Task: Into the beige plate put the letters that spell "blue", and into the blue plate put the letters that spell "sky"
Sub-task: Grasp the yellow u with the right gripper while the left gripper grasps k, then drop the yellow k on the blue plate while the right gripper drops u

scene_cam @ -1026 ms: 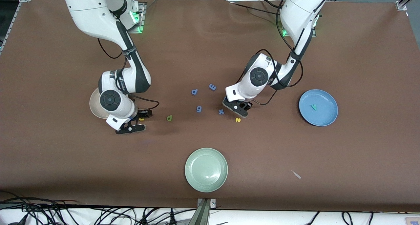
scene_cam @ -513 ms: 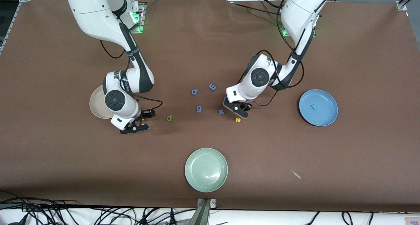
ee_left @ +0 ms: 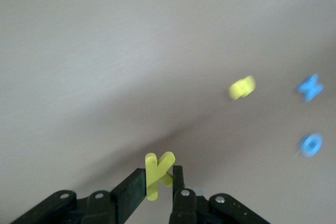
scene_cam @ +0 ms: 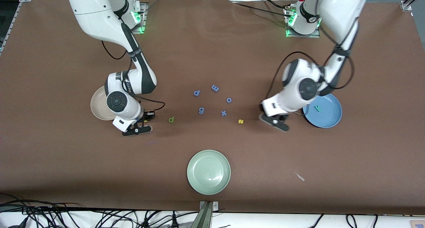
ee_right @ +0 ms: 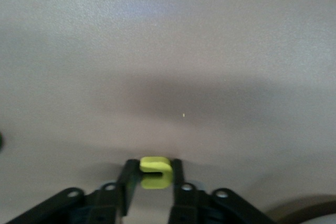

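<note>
Two pincers are closed on letters, as you can see from the wrist views. Your left pincer [ee_left: 160, 182] has its jaws drawn nearly together on a small yellow foam "k" [ee_left: 157, 174], lifted clear of the brown worktop [scene_cam: 298, 55] just beside the round shallow blue plate [scene_cam: 327, 116], on the side toward the right arm's end. In that plate lies a tiny teal "y" [scene_cam: 317, 108]. A small yellow foam "s" [scene_cam: 241, 121] lies on the worktop between the two arms, near a blue foam "x" [scene_cam: 224, 113] and a blue "o" [scene_cam: 229, 100].

Your right pincer [ee_right: 154, 179] is pinched narrow on a small yellow-green hooked piece of foam [ee_right: 155, 171], probably the "u", though only part of it shows between the fingers. It sits low over the worktop just beside the round cream-beige plate [scene_cam: 98, 108], whose contents you cannot see under the arm. A green foam "d" [scene_cam: 171, 119] lies on the worktop near that pincer, toward the left arm's end. A pale green round plate [scene_cam: 208, 171] sits nearest the front camera.
</note>
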Motion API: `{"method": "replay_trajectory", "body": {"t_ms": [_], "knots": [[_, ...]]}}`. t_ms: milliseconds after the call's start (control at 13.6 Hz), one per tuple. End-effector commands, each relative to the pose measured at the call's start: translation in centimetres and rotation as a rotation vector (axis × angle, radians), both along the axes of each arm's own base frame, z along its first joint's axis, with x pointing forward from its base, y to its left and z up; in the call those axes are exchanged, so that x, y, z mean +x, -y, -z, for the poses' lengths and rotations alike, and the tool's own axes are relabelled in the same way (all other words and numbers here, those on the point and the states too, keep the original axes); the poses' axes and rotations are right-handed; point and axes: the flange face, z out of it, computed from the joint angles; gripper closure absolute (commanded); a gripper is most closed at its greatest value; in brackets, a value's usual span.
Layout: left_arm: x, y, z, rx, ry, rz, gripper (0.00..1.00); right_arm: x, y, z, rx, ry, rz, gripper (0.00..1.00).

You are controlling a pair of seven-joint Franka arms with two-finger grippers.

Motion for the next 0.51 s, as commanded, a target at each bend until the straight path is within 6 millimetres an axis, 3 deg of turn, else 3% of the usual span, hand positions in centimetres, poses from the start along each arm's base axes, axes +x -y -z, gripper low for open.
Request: {"method": "replay_trajectory", "body": {"t_ms": [0, 147, 293, 366, 440], "knots": [[-3.0, -8.5, -1.1, 0.030, -0.014, 0.086, 1.00, 0.3, 0.5, 0.5, 0.013, -0.007, 0.001, 0.76], [-4.4, -13.6, 0.4, 0.014, -0.070, 0.186, 1.00, 0.4, 0.5, 0.3, 0.014, -0.008, -0.001, 0.79], [-6.0, -17.1, 2.6, 0.022, -0.111, 0.199, 1.00, 0.9, 1.0, -0.9, 0.014, -0.023, 0.006, 0.80], [-6.2, -17.6, 3.0, 0.048, -0.114, 0.222, 0.91, 1.5, 1.6, -1.7, 0.012, -0.049, 0.014, 0.80], [-6.1, -17.8, 3.1, 0.065, -0.116, 0.237, 0.66, 1.8, 2.2, -2.3, 0.007, -0.086, 0.026, 0.80]]}}
